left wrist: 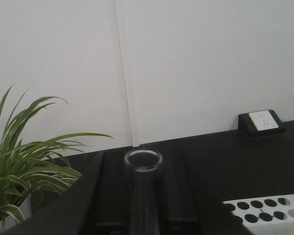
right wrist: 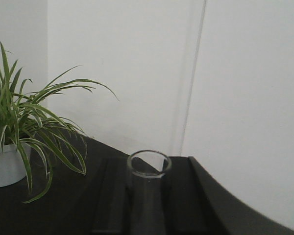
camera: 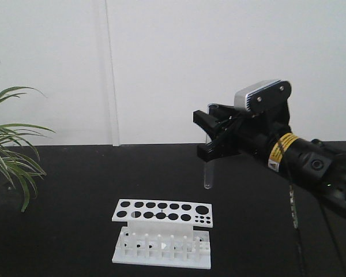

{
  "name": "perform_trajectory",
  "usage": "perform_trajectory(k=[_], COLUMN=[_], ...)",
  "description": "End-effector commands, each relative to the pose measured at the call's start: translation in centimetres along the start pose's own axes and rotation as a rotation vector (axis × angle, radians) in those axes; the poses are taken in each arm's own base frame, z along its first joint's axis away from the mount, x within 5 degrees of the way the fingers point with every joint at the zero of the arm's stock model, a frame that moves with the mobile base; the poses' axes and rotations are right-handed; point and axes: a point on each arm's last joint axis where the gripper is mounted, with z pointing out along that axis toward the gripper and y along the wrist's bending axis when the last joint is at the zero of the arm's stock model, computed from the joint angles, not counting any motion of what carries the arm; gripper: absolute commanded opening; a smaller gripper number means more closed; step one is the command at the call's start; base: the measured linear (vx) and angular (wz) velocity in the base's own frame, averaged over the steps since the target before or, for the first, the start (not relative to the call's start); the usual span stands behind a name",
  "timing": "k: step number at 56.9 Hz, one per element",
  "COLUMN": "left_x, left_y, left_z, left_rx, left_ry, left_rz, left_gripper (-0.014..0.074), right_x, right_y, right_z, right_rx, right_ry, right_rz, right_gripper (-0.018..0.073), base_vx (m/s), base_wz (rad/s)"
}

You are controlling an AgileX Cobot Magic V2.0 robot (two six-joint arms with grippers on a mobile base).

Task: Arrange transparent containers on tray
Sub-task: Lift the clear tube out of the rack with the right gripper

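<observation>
Although the yellow tray is shown in none of the views, progress can still be judged: no tube has been set on it, and both are held off the black bench (camera: 75, 173). A white test-tube rack (camera: 161, 210) is seen there with no tubes standing in it. Above its right end, the right claw (camera: 206, 137) is closed on a test tube (camera: 207, 173), held upright in the air. The left claw (left wrist: 143, 205), absent from the front view, appears closed on a second test tube (left wrist: 143, 160). Both tubes are still to be laid on the tray.

Front view faces the far white wall (camera: 161, 57) across the black tabletop (camera: 63, 173); 2 wrist views, close behind clear glass test tubes (left wrist: 143, 196) (right wrist: 148, 200), share its left green plant (camera: 14, 158) (left wrist: 24, 166) (right wrist: 19, 122).
</observation>
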Motion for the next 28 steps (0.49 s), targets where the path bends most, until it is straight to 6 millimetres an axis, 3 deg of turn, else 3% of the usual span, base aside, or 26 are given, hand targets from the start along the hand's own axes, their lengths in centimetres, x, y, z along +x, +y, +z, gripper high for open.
perform_trajectory(k=[1, 9, 28], left_x=[-1.3, -1.0, -0.4], left_y=[-0.2, -0.2, 0.0], left_z=[-0.2, -0.2, -0.2], left_rx=[0.024, 0.021, -0.007], left_ry=[-0.063, -0.032, 0.039], left_rz=[-0.017, -0.067, -0.069], left_gripper=[-0.0003, -0.0003, -0.0003], right_x=[-4.7, -6.3, -5.2], right_y=[0.4, 0.8, 2.7], right_z=[-2.9, -6.4, -11.8], right_rx=[0.033, 0.121, 0.153], right_ry=[-0.067, -0.026, 0.016], right_rz=[0.002, 0.039, 0.0], right_gripper=[-0.0013, -0.0013, -0.0013], base_vx=[0.0, 0.0, 0.0], base_wz=[0.0, 0.0, 0.0])
